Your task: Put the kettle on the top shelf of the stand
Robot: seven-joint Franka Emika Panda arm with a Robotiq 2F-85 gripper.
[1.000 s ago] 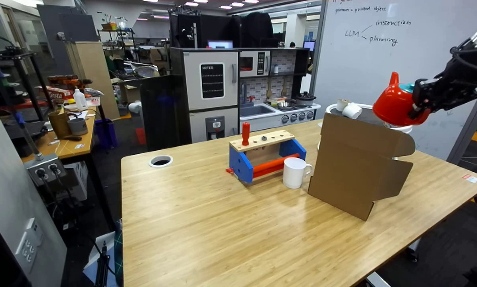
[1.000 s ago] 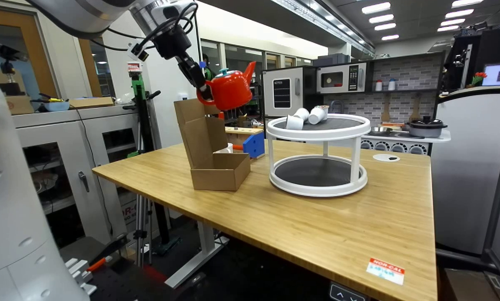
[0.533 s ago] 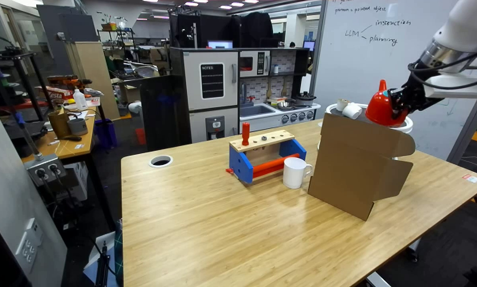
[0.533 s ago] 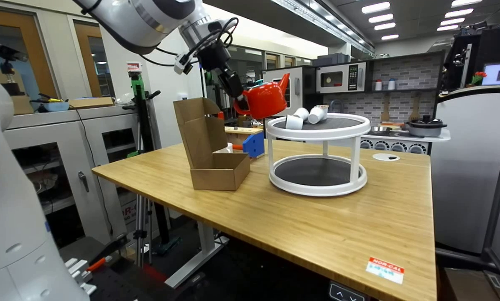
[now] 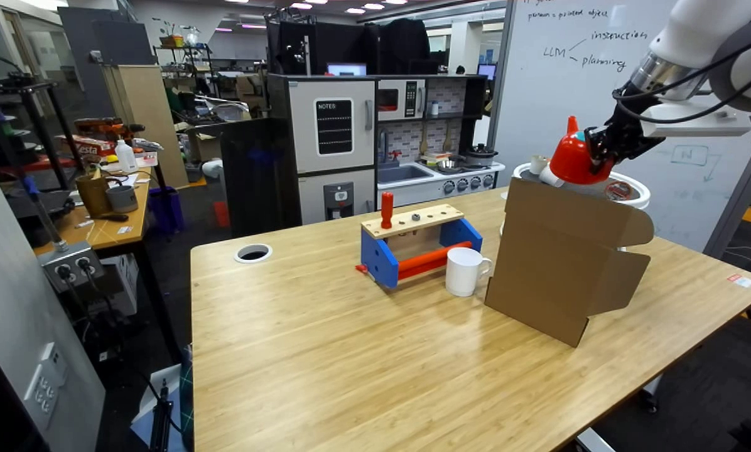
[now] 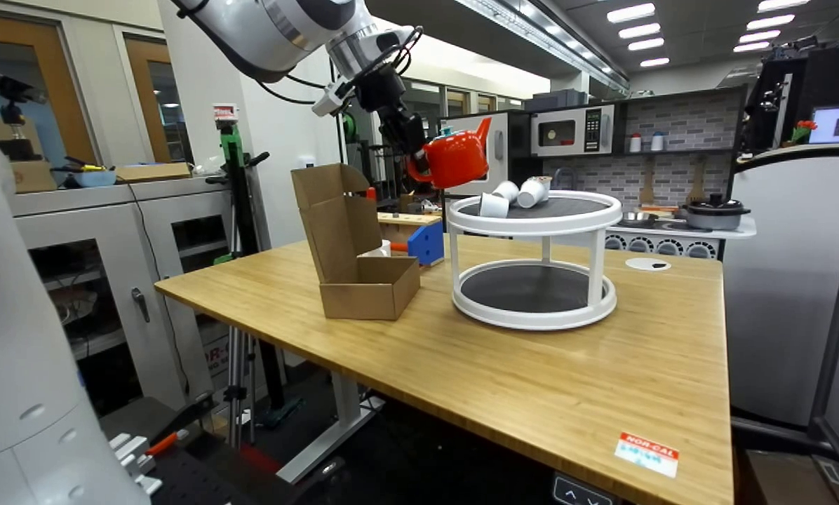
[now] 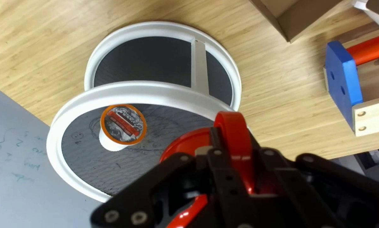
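From where I stand, the gripper (image 6: 418, 157) has the red kettle (image 6: 459, 160) by its handle (image 7: 235, 136), the jaws drawn in narrow with the red loop pinched between them. In an exterior view the robot arm (image 6: 307, 35) reaches in from between ten and eleven o'clock of the kettle, which hangs in the air, tipped slightly, spout pointing up toward one o'clock.

The top shelf (image 6: 567, 207) of the white round stand (image 6: 596, 266) is at four o'clock from the kettle there, and a gap shows between kettle and shelf. In the wrist view the kettle covers the shelf's rim around three o'clock, and a cup with an orange-edged lid (image 7: 124, 125) is between nine and ten o'clock from it.

Small white cups (image 6: 493, 205) are bunched on that shelf, toward ten o'clock. The stand rests on the wooden table (image 6: 504, 379). A cardboard box (image 6: 356, 300), flap raised, is at seven o'clock from the kettle, apart from the stand. In an exterior view a white mug (image 5: 462, 272) is at four o'clock from the blue-and-red rack (image 5: 383, 262); whether they touch I can't tell.
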